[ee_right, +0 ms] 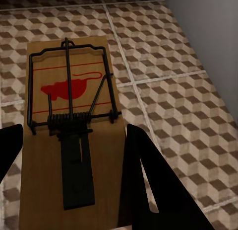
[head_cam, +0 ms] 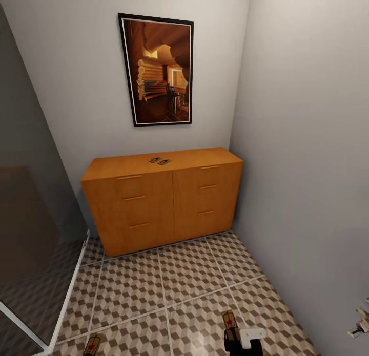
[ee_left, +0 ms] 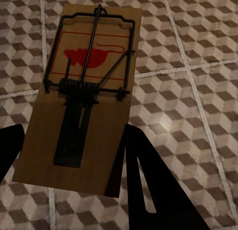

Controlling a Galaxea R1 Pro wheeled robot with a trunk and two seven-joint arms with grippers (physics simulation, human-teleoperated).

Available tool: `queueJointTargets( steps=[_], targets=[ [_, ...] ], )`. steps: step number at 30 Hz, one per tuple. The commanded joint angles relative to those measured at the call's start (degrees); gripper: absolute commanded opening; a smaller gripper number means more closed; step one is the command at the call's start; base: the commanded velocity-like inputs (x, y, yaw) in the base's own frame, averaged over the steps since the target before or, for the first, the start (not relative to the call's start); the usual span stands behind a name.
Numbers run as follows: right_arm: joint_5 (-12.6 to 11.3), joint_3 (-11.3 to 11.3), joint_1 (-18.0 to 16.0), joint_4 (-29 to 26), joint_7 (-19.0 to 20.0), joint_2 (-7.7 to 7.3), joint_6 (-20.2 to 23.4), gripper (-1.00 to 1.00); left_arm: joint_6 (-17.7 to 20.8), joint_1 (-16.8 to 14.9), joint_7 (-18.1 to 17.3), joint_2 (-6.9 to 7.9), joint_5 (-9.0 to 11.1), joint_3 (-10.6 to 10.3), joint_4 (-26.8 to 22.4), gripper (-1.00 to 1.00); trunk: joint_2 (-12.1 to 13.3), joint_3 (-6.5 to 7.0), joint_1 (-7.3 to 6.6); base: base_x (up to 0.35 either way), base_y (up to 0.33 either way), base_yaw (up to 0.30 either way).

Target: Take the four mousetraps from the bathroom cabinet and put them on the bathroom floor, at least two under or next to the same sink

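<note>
Each hand (ee_left: 74,155) (ee_right: 69,165) is clamped on a flat wooden mousetrap (ee_left: 84,96) (ee_right: 69,140): light, stiff, best gripped by the board edges.

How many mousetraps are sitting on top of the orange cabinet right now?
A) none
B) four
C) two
C: the head view shows two mousetraps lying side by side on top of the cabinet, near the middle toward the wall.
</note>
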Motion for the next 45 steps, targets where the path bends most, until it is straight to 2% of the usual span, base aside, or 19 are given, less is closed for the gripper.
queueJointTargets(
  steps=[1,9,38,45],
  targets=[
    [-0.61,0.50,-0.04,0.09,-0.06,0.00,-0.21,-1.00,-0.31,-0.09,-0.41,-0.02,0.44,-0.25,0.23,-1.00,-0.03,-0.06,0.00,0.000,0.000,0.000],
    [-0.67,0.47,-0.03,0.08,-0.15,0.07,-0.14,-1.00,-0.31,-0.09,-0.41,-0.01,0.44,-0.25,0.23,-1.00,-0.03,-0.06,0.00,0.000,0.000,0.094],
    [-0.70,0.42,-0.04,0.09,-0.15,0.00,-0.12,-1.00,-0.31,-0.09,-0.41,-0.07,0.44,-0.25,0.23,-1.00,-0.03,-0.06,0.00,0.000,0.000,0.282],
    [-0.46,0.43,-0.04,0.15,0.13,-0.41,-0.19,-1.00,-0.31,-0.09,-0.41,-0.07,0.44,-0.25,0.23,-1.00,-0.03,-0.06,0.00,0.000,0.000,0.256]
  ],
)
